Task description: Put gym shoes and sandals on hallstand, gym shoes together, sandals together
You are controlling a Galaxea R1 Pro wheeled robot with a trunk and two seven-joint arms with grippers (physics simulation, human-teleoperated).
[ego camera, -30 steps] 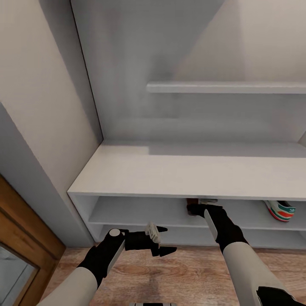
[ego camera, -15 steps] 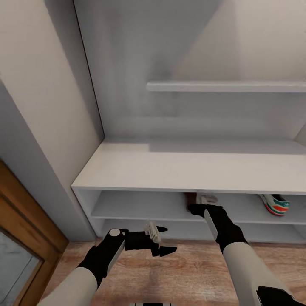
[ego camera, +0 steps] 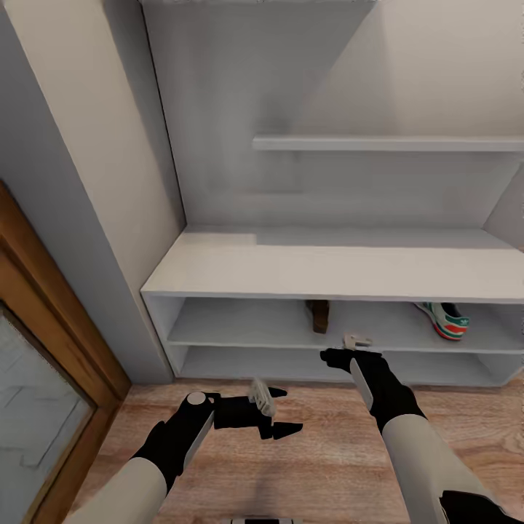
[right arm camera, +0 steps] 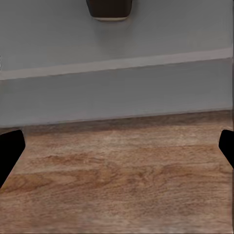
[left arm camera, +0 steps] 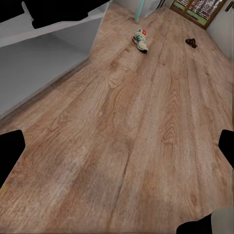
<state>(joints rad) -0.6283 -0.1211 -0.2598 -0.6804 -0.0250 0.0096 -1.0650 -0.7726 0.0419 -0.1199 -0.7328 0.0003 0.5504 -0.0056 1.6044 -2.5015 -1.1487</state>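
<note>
Head view: a sandal [ego camera: 319, 316] stood on the rack's [ego camera: 327, 271] upper shelf at 12 o'clock beyond the right gripper [ego camera: 342, 356], fingers apart and empty. At 1 to 2 o'clock sat a sneaker [ego camera: 445, 321]. The left gripper [ego camera: 280, 412] was also spread.

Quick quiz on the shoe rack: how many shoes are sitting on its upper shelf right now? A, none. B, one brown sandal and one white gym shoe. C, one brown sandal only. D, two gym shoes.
B: the head view shows a brown sandal and a gym shoe well apart on the hallstand upper shelf.
</note>
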